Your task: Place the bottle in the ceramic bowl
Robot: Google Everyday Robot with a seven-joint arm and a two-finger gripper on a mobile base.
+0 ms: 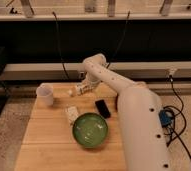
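The white bottle [78, 90] is lying sideways beside the end effector [87, 86]; the glossy green ceramic bowl [90, 130] is sitting upright, apart.

bottle [77, 91]: lying sideways on the far side of the table [44, 145], cap pointing toward the cup [45, 94].
gripper [85, 87]: I am holding it low at the bottle's right end, fingers spread wide.
ceramic bowl [90, 130]: sitting nearer the front, well apart from my gripper.

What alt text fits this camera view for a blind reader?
A white robot arm reaches across a wooden table, its gripper at the small white bottle near the far edge. An empty green ceramic bowl sits nearer the camera.
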